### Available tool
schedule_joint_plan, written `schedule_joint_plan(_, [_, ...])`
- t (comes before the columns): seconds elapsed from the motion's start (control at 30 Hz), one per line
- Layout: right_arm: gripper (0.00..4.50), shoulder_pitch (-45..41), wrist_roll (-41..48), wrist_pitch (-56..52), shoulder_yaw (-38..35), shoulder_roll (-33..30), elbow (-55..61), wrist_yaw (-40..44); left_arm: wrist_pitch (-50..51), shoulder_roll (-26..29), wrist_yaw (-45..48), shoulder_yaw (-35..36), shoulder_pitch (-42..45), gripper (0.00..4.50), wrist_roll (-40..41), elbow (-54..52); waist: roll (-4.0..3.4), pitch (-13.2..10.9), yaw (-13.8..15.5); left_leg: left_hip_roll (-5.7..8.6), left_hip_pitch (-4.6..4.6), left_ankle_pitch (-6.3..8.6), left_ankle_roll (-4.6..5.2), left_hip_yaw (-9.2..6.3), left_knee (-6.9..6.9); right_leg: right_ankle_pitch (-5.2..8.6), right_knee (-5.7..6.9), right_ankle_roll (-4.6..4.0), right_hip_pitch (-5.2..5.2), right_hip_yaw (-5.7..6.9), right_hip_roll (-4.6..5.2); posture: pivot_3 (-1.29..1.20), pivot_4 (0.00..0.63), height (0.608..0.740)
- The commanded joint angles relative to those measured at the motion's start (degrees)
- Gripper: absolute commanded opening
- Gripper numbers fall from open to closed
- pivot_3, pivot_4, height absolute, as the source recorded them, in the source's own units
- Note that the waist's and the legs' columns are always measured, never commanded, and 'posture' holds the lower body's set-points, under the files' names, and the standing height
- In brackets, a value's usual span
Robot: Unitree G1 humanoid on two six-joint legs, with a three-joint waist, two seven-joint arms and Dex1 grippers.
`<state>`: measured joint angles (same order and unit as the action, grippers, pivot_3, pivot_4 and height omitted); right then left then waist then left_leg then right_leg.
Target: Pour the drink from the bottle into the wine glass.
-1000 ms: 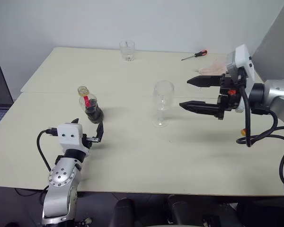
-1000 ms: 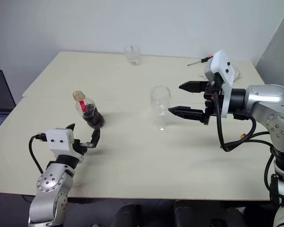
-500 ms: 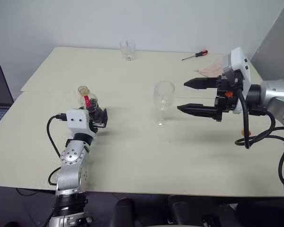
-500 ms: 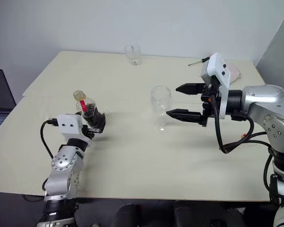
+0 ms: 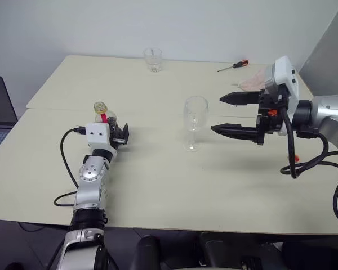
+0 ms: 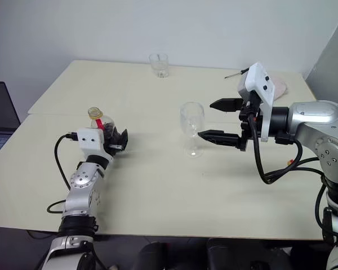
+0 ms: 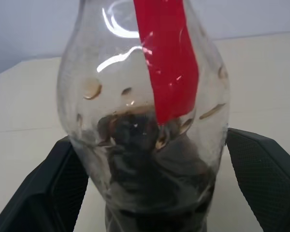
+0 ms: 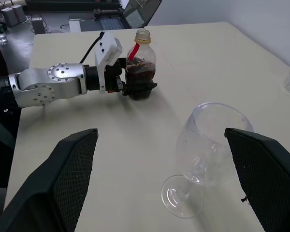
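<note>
Nearest me, my left hand [image 5: 119,136] sits at the small clear plastic bottle with rounded body and red neck label [image 5: 105,119], which stands upright on the pale surface [image 5: 158,185] at my left. In the left wrist view one black finger [image 7: 55,191] lies on each side of its lower body, close in; I cannot tell whether they press yet, so I log it as bracketing, not a confirmed grip. The dark brown-red drink [image 7: 150,179] fills only the bottom part, so I judge the bottle light and bottom-heavy, with thin walls that will dent if squeezed hard. Best hold: low on the round body where the liquid backs the wall, below the label. Smooth plastic, may slip on tilting. Further out, mid-surface, the tall clear stemmed wine glass [image 5: 194,122] stands upright, looking empty; top-heavy, fragile, easily tipped. My right hand [image 5: 227,114] hovers just beside its bowl, fingers spread wide, grasping nothing. At the far edge: a short clear tumbler [image 5: 152,59] and a red-handled screwdriver [image 5: 232,66].
</note>
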<state>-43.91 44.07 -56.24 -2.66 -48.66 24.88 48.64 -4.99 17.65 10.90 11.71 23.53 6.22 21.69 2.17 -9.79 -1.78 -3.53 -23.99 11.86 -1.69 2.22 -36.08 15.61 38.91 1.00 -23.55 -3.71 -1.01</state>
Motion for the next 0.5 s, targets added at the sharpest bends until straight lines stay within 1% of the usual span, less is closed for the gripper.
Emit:
schedule_joint_plan(0.03, [4.5,-0.4,0.8,-0.4,-2.1,-1.1,2.1,-0.8,-3.1,0.8,0.9,-0.1,1.7,3.31,-0.3,1.4,0.0,0.0,0.0,0.0,0.0,0.0,0.0,0.0,0.0,-0.01,0.0,-0.02,0.0,0.0,0.01,0.0,0.15,0.74])
schedule_joint_plan(0.17, [4.5,0.3,0.8,-0.6,-2.9,-1.5,2.4,-1.6,-3.1,0.5,1.0,0.1,3.4,1.91,0.3,3.6,0.0,0.0,0.0,0.0,-0.01,0.0,0.0,-0.03,0.01,0.0,0.0,0.0,0.0,0.01,0.02,0.0,0.15,0.74])
schedule_joint_plan(0.27, [4.5,1.3,0.8,-0.2,-5.0,-1.6,1.6,-2.4,-2.7,0.9,1.5,0.4,5.6,1.3,1.0,3.6,0.04,0.0,0.1,0.0,-0.01,0.0,0.0,-0.04,0.0,0.02,0.0,0.04,0.01,0.04,0.03,0.0,0.15,0.74])
schedule_joint_plan(0.37, [4.5,4.2,0.7,0.6,-8.7,-2.0,1.7,-3.3,-3.4,3.1,4.8,-0.4,9.3,1.06,0.9,3.8,0.1,-0.1,0.1,0.01,-0.06,0.0,0.0,-0.06,-0.02,0.01,0.01,0.05,0.0,0.1,0.02,0.0,0.15,0.74])
schedule_joint_plan(0.47, [4.5,7.9,0.6,0.7,-11.5,-2.5,2.8,-4.2,-3.4,5.1,8.5,-1.4,12.7,1.0,0.7,4.6,0.2,-0.1,0.1,0.02,-0.16,-0.01,-0.01,-0.13,-0.03,-0.01,-0.03,0.02,-0.01,0.15,0.0,0.0,0.15,0.74])
schedule_joint_plan(0.5, [4.5,10.9,0.0,1.9,-13.7,-2.4,3.7,-4.5,-3.5,6.5,11.7,-2.8,15.8,1.0,0.3,5.6,0.21,-0.1,0.3,0.03,-0.17,-0.01,-0.01,-0.13,-0.01,-0.02,-0.04,0.01,-0.03,0.15,0.01,0.0,0.15,0.74])
